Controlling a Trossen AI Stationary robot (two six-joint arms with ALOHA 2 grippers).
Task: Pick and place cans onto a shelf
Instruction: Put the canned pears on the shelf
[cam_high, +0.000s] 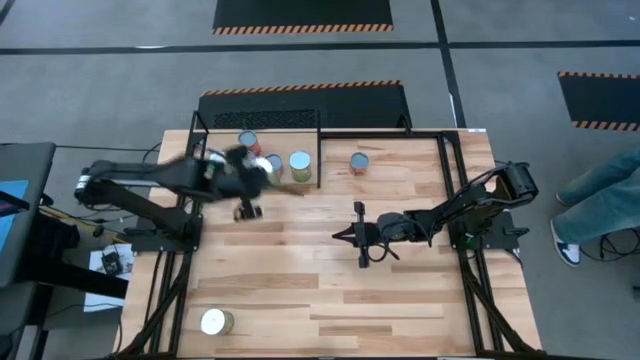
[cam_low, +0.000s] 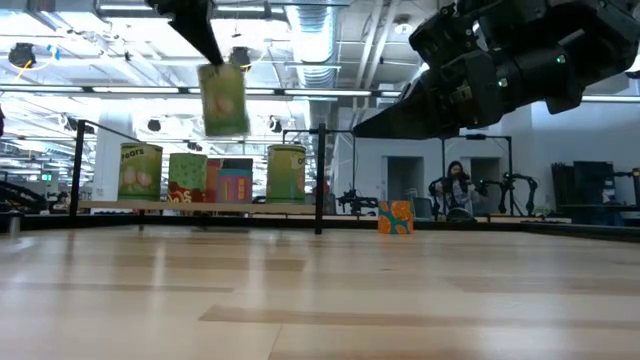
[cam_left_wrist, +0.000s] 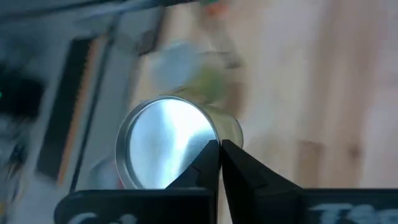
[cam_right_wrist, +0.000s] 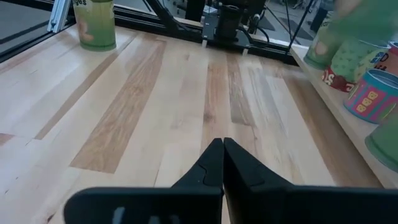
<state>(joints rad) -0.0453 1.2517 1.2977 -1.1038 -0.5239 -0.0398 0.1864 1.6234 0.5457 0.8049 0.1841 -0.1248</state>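
Note:
My left gripper (cam_low: 218, 58) is shut on a can with a yellow-green label (cam_low: 223, 100) and holds it in the air above the shelf (cam_low: 200, 208); its shiny top shows left of centre in the left wrist view (cam_left_wrist: 166, 146). Several more cans stand upright on the shelf board (cam_high: 300, 165) (cam_high: 248, 143) at the table's far left. One can (cam_high: 359, 162) stands on the tabletop right of the shelf. Another (cam_high: 215, 321) stands near the front left corner. My right gripper (cam_high: 360, 235) is shut and empty over the table's middle. My left gripper pinches the can's top rim (cam_left_wrist: 210, 138) between its two fingers, at one side of the lid. The fingers come from above, pointing down. The can hangs below them, slightly tilted and clear of the shelf and the other cans.
Thin black rails (cam_high: 320, 130) and posts (cam_low: 320, 175) edge the shelf. The table's black frame (cam_high: 450, 140) runs along its sides. Bare tabletop (cam_high: 330, 300) lies in front. A person's leg and shoe (cam_high: 590, 215) show at the right, off the table.

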